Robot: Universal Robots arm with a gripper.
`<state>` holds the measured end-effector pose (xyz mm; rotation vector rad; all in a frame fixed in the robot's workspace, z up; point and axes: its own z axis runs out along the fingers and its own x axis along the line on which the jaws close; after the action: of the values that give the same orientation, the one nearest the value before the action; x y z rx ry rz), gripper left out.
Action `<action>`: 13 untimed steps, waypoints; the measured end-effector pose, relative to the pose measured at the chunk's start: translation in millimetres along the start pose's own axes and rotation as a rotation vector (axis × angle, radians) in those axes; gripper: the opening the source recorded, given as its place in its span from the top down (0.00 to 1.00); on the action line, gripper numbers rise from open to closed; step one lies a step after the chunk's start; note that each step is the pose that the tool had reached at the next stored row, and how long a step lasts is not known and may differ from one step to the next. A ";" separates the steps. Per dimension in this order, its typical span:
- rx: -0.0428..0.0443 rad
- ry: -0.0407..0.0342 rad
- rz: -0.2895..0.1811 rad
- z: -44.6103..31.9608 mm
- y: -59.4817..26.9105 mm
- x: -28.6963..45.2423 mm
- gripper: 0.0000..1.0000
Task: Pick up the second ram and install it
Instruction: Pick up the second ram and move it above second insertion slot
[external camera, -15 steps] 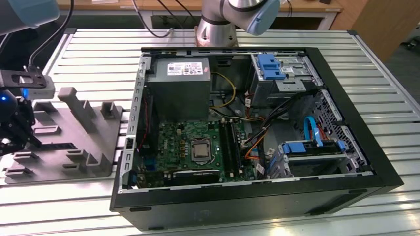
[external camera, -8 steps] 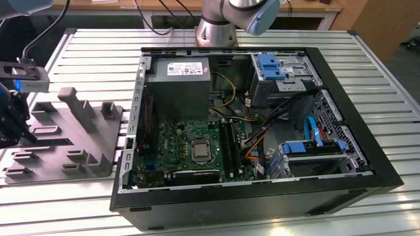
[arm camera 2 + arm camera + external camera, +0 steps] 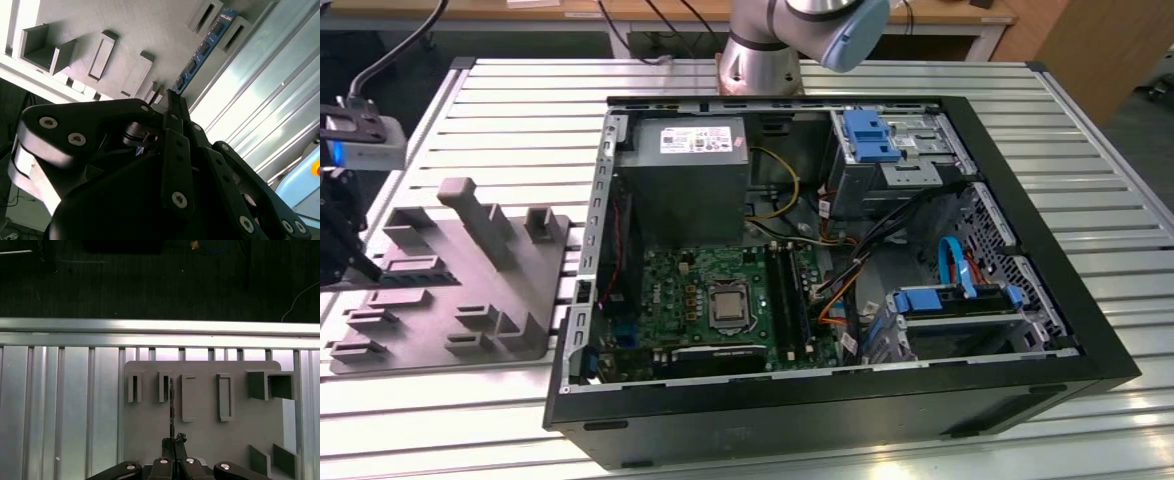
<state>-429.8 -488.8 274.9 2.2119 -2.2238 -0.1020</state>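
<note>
Pick-up step. Your tool [image 3: 173,441] looks pinched narrow on the near end of the second ram [image 3: 205,47], which is held in the air above the grey holder block [image 3: 210,440]. It's already lifted. Lifting calls for a straight pull, no twist.

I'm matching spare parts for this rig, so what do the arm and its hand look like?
The arm is a silver-grey metal tube with a pale blue cap at its joint. The hand is matt black: flat linkage bars with rounded ends, pinned by shiny silver screws. A black cable runs to the wrist in the exterior view.
</note>
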 end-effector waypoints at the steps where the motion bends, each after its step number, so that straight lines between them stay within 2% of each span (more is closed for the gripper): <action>1: 0.0000 -0.0001 0.000 -2.2 0.1 -0.1 0.89; 13: 0.0000 0.0000 0.000 -33.7 1.6 -1.5 0.89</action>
<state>-429.9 -488.8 308.7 2.2119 -2.2238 -0.1020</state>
